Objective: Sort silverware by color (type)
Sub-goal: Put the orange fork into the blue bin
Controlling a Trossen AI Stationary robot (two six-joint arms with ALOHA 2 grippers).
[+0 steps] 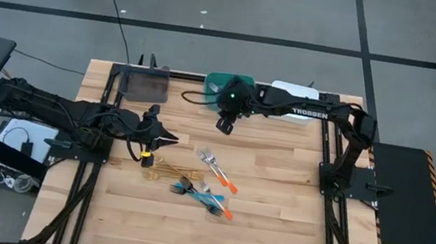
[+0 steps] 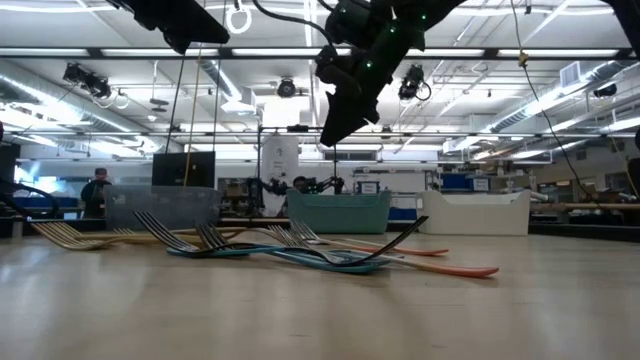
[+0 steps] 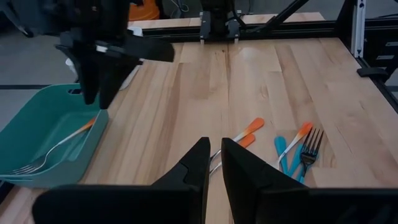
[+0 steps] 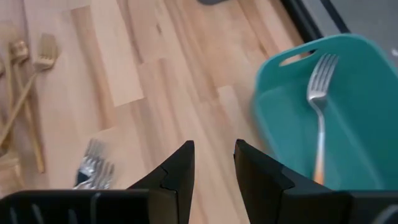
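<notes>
Clearly the main risk lies in the tangle: starting at the left, the left gripper (image 1: 170, 141) hovers above the gold forks (image 1: 161, 165) with its fingers nearly together and nothing between them, and those forks lie just beside the heap of blue-handled forks (image 1: 194, 192) and orange-handled forks (image 1: 223, 177) in the middle of the table (image 1: 272, 225). The tines overlap, so I judge a pinch there could lift two pieces at once or drag a neighbour out of place, and a thin flat handle could slip from the fingers. Along the far edge, the grey bin (image 1: 146, 84) seems to hold nothing I can make out. The teal bin (image 4: 348, 112) holds one orange-handled fork (image 4: 318, 106). The right gripper (image 1: 225, 123) hangs beside it, parted and empty. The white bin (image 1: 300, 91) is mostly hidden by the arm.
</notes>
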